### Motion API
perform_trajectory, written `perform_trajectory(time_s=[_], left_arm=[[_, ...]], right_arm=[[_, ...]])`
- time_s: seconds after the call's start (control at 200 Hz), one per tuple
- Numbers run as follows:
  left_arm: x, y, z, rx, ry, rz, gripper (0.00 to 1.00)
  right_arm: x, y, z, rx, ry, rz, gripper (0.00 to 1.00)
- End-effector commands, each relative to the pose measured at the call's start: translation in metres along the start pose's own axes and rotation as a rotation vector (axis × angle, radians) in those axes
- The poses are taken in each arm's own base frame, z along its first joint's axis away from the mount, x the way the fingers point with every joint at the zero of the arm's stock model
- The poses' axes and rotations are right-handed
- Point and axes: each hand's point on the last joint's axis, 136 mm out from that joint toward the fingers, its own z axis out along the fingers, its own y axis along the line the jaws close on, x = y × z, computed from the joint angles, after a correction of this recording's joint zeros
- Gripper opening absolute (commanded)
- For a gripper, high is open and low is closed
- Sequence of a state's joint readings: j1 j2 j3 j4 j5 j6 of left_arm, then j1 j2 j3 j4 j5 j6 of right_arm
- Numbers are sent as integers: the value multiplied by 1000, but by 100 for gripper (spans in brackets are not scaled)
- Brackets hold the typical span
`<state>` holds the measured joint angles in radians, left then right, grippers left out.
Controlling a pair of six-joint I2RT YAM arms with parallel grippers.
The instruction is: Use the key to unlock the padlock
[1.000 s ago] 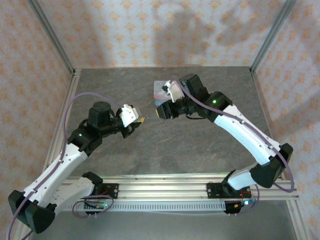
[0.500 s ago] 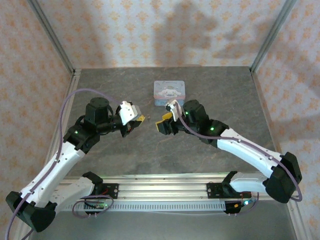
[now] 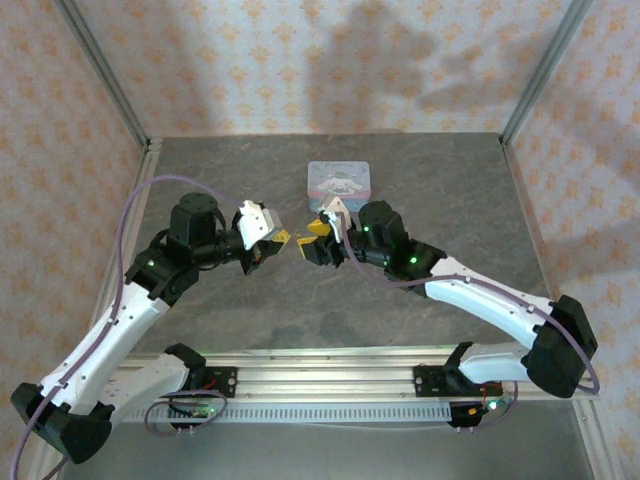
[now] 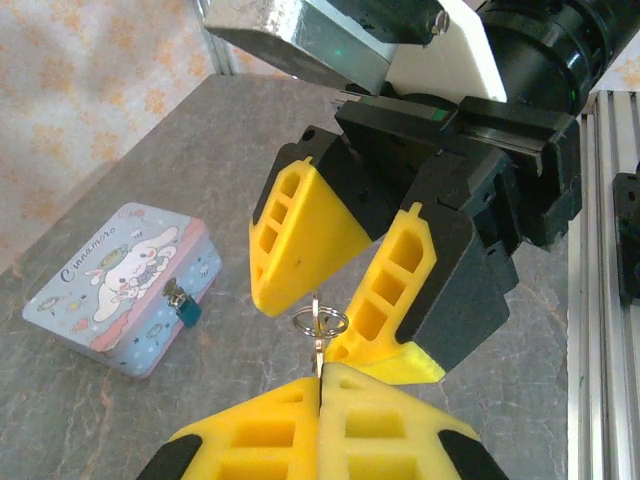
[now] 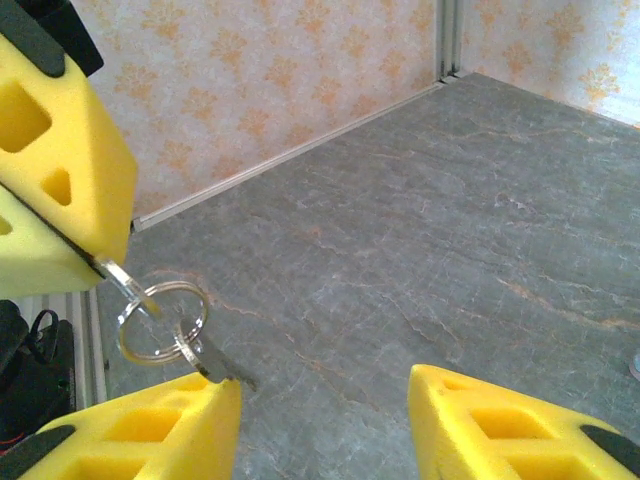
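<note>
Yellow-fingered left hand keeps clamped on the key. The right hand has left the tin and come tip to tip with it, jaws parted, just beside the key ring. The key's blade is hidden between the left fingers. On the tin's front, at 2 o'clock from the hands, hangs the padlock, indistinct from above. Bare table lies open at 6 o'clock.

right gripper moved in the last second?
Yes. The right gripper has pulled back off the tin, toward the near edge and slightly left, closing on the left gripper.
</note>
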<state>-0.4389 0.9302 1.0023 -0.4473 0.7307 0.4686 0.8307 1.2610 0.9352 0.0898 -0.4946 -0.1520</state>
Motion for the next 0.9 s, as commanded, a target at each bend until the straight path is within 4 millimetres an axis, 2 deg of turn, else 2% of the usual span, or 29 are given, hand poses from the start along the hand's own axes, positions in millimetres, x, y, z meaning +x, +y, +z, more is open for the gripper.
perform_trajectory(time_s=[0.0, 0.16, 0.295, 0.5, 0.751, 0.896], left_arm=[[-16, -5, -6, 22, -33, -2, 0], [-18, -5, -7, 22, -37, -5, 0], [-19, -5, -7, 22, -39, -8, 0], [-20, -4, -8, 21, -38, -10, 0], [-14, -3, -6, 12, -24, -19, 0], [-5, -2, -2, 8, -15, -40, 0]], right_arm=[[-16, 11, 2, -47, -60, -58, 47], [-16, 13, 4, -61, -65, -71, 45], [-14, 12, 5, -59, -65, -84, 35], [-15, 13, 5, -62, -77, -94, 25], [-8, 18, -3, -81, -36, -125, 1], [1, 18, -12, -68, 80, -117, 0]])
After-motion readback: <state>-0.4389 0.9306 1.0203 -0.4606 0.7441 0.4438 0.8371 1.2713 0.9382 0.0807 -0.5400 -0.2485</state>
